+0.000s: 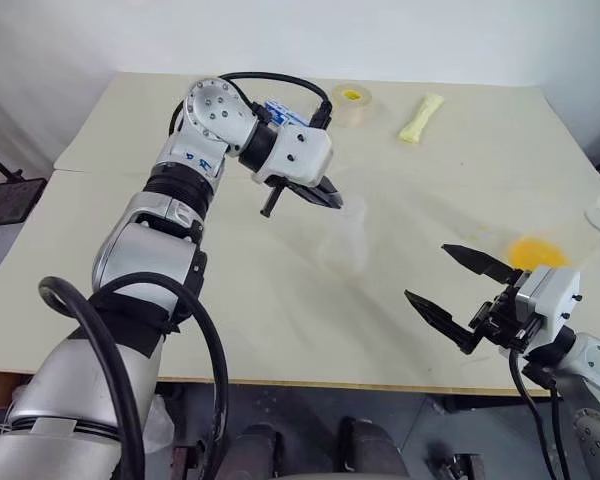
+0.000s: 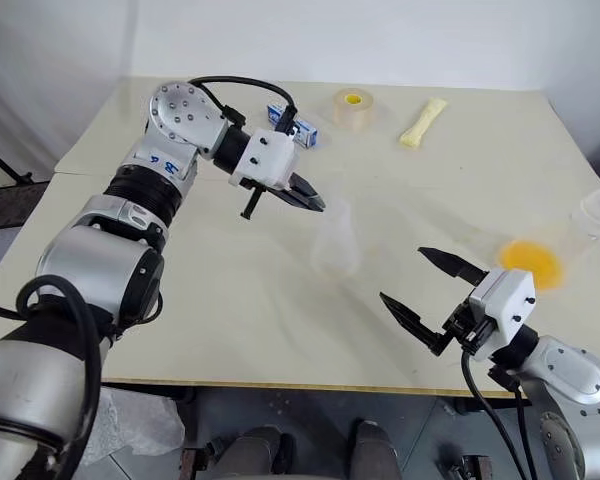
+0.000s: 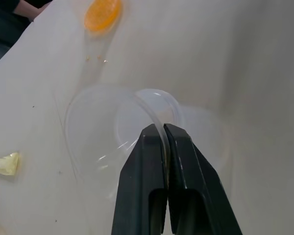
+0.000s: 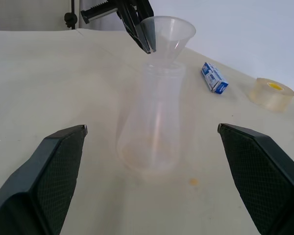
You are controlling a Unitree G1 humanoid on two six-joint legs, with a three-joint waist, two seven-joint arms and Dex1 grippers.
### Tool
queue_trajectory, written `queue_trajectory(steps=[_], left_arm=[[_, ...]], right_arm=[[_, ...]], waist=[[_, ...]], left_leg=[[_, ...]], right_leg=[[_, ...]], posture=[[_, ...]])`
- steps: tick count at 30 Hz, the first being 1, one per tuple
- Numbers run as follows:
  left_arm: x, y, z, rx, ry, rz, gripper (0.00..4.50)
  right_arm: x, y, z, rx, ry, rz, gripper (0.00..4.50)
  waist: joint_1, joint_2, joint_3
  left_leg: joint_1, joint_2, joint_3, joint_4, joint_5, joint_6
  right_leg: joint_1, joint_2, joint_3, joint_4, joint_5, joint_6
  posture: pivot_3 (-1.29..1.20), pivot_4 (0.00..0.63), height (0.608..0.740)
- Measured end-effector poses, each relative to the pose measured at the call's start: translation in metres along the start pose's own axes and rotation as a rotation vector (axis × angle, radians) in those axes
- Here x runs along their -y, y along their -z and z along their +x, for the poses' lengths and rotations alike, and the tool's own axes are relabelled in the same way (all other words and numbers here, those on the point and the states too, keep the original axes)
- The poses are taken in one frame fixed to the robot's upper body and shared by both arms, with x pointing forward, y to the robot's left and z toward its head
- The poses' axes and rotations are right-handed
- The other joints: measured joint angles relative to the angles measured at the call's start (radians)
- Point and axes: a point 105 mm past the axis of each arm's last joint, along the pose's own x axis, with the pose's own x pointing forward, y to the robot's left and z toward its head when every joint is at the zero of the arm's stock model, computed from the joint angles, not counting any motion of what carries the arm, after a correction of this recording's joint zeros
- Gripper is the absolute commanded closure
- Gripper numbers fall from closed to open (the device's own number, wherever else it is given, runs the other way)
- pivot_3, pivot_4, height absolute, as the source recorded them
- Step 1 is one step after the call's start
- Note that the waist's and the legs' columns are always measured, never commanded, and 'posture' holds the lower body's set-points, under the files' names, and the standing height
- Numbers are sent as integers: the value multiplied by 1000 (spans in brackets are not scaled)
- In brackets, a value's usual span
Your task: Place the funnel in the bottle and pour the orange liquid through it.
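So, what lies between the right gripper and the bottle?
Only bare table. In the right wrist view, the open right gripper faces the bottle with nothing between them; the funnel sits in the bottle's neck, pinched by the left gripper.

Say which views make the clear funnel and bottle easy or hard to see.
Right wrist view: funnel and bottle outlined clearly against wall and table. Right eye view: bottle a faint ghost on the pale table. Left wrist view: funnel rim faint.

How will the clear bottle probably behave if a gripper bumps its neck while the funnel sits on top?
The bottle looks empty, so it is probably light and may slide on the smooth table. Its wide base should resist tipping. The funnel, pinched at its rim by the left gripper, adds little weight.
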Motion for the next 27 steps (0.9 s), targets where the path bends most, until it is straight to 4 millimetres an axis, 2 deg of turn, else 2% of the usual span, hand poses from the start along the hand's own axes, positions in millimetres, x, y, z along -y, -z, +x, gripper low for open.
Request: queue_trajectory(steps=[5, 8, 18, 20, 27], left_arm=[[-2, -4, 5, -9, 20, 18, 4466], [-3, -4, 5, -18, 26, 4, 3822], [-4, 0, 6, -31, 14, -36, 549], [-5, -1, 7, -23, 9, -40, 32], [-8, -4, 3, 16, -22, -68, 32]], right_arm=[[1, 0, 0, -1, 8, -10, 0], [1, 0, 0, 1, 10, -17, 0], [1, 2, -2, -10, 17, -23, 0], [2, 1, -2, -10, 21, -29, 0], [3, 1, -3, -11, 27, -33, 0]], waist=[[0, 0, 0], [-1, 0, 0], [-1, 0, 0], [0, 0, 0], [-1, 0, 0]], left_leg=[[0, 0, 0, 0, 0, 0], [0, 0, 0, 0, 0, 0], [0, 0, 0, 0, 0, 0], [0, 0, 0, 0, 0, 0], [0, 0, 0, 0, 0, 0]], right_leg=[[0, 0, 0, 0, 0, 0], [0, 0, 0, 0, 0, 0], [0, 0, 0, 0, 0, 0], [0, 0, 0, 0, 0, 0], [0, 0, 0, 0, 0, 0]], posture=[[0, 150, 740], [0, 150, 740], [0, 150, 740], [0, 150, 740], [0, 150, 740]])
